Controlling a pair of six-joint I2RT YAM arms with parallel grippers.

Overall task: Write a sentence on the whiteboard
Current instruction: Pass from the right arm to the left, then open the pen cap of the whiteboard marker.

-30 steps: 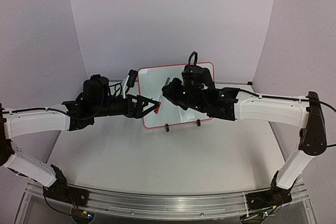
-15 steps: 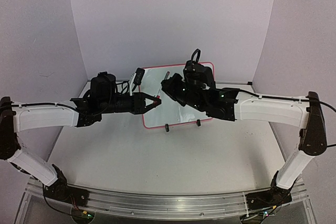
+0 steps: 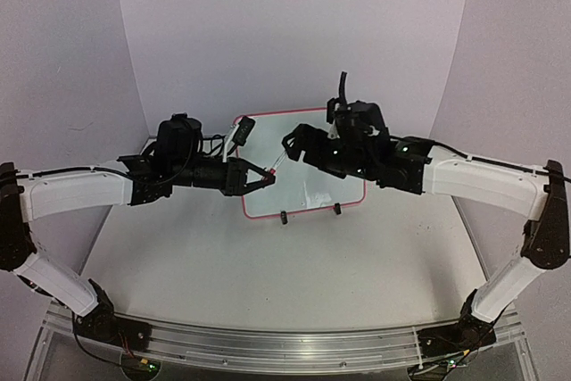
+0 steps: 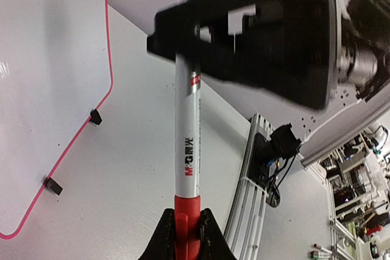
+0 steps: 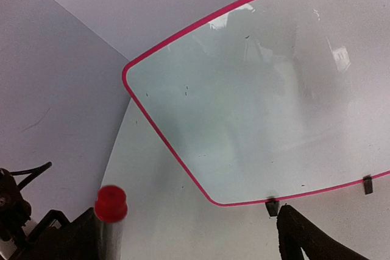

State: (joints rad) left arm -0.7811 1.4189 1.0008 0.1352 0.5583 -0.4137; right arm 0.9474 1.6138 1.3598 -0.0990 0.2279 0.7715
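The whiteboard, white with a pink-red frame, stands on two black clip feet at the back of the table, its top part hidden behind both arms. No sentence shows on the whiteboard, only a few tiny dark specks. My left gripper is shut on the red cap of a white marker, whose cap sits pinched between the fingertips. The marker's other red end rises beside one finger of my right gripper. That gripper is open and its jaws stand wide apart.
Grey-white backdrop walls close in the table at the back and both sides. An aluminium rail with the arm bases runs along the near edge. The board's clip feet rest on the white tabletop.
My left gripper closed on the marker's red cap. My right gripper let go of the marker, opened wide and drew back to the right.
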